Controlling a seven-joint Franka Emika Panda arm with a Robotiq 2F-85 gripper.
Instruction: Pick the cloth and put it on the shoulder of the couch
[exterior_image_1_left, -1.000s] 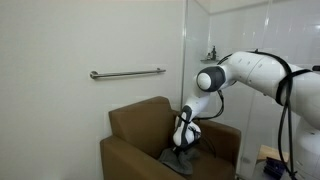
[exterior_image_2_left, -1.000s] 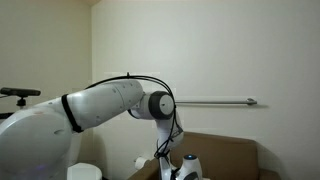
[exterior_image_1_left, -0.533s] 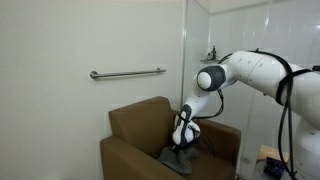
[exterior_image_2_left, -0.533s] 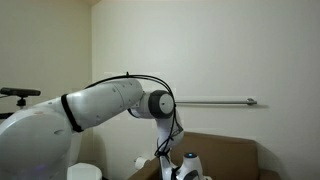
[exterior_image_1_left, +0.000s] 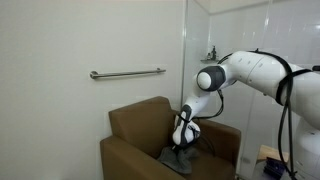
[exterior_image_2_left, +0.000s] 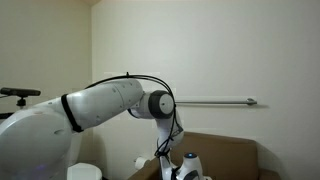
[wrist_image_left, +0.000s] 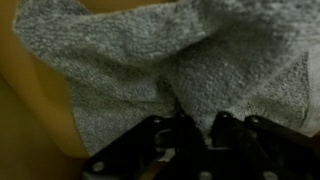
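**Gripper pinching the grey cloth on the armchair seat**

Up close in the wrist view, the gripper is biting down with its jaws drawn together on a raised fold of the cloth. The fabric is bunching into a ridge right at the fingertips. The rumpled grey towelling is filling most of that view, and its left edge is giving way to the armchair's brown seat cushion.

In an exterior view, the gripper is pointing straight down into the middle of the armchair. The cloth is lying as a dark patch on the seat beneath it, inside the two side walls. The padded arm on the side away from the robot is standing close beside the cloth, its flat top facing up. The robot arm is reaching in over the armchair's other side.

Behind the armchair, a band of plain wall is showing between the backrest's top edge and the grab bar. That bar is running level above the armchair in both exterior views.
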